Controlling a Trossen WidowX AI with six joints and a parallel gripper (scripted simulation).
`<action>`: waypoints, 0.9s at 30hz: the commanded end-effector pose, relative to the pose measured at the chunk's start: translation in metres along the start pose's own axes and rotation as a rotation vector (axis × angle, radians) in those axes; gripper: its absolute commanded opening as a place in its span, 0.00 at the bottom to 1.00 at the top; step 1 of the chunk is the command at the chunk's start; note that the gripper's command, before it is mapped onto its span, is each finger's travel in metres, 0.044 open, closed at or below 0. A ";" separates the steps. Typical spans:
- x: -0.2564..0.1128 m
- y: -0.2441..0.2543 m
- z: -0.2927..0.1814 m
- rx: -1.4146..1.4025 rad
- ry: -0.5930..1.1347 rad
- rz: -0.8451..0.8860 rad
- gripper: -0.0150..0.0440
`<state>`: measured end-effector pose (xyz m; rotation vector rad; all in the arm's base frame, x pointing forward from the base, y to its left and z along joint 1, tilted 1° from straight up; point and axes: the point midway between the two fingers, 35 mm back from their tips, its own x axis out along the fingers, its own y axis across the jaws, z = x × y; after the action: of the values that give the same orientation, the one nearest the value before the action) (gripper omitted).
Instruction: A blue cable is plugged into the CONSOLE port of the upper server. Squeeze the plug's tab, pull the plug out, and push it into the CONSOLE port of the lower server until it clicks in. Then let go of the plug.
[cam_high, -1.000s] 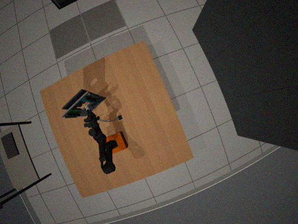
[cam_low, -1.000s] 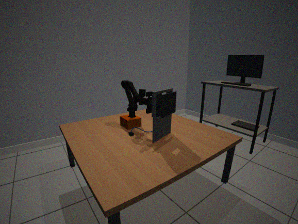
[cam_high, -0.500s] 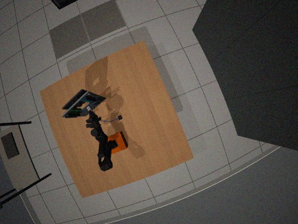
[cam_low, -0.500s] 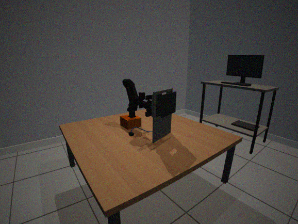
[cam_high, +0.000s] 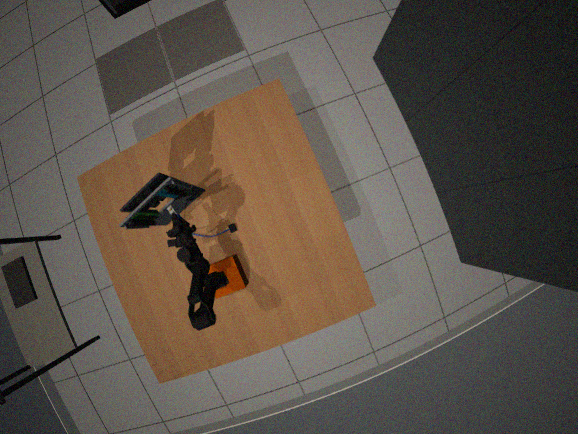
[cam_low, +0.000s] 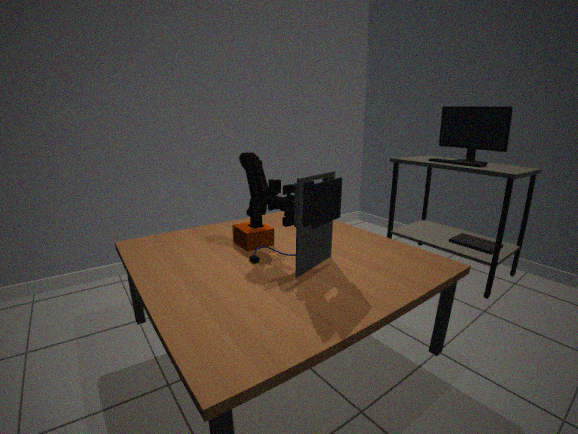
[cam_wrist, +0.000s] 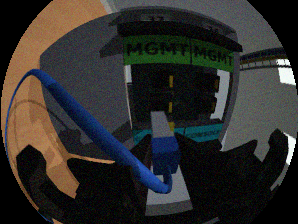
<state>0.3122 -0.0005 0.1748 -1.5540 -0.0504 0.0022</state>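
Observation:
My gripper (cam_high: 175, 215) (cam_wrist: 161, 137) is shut on the blue plug (cam_wrist: 165, 156), close in front of the server face. The plug's grey front end (cam_wrist: 160, 125) points at the ports, overlapping the lower left port area and the teal label strip. Whether its tip is inside a port is hidden. The blue cable (cam_wrist: 90, 125) (cam_high: 210, 236) (cam_low: 272, 248) loops off to the left in the wrist view. Green MGMT labels (cam_wrist: 157, 49) sit above two columns of dark ports; a teal CONSOLE label (cam_wrist: 203, 134) is below. I cannot tell which server this is.
An upright grey panel (cam_low: 314, 250) bears the dark server housing (cam_low: 322, 202). A small black block (cam_high: 232, 226) (cam_low: 254, 259) at the cable's far end rests on the wooden table (cam_high: 300, 225) (cam_low: 215, 320). The arm stands on an orange base (cam_high: 231, 275) (cam_low: 245, 237).

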 end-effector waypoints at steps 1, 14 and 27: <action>0.003 -0.004 -0.001 0.005 -0.012 -0.018 0.25; 0.008 -0.006 -0.001 0.006 -0.014 -0.021 0.25; 0.013 -0.007 -0.001 0.007 -0.014 -0.022 0.25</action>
<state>0.3229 -0.0011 0.1774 -1.5509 -0.0673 0.0065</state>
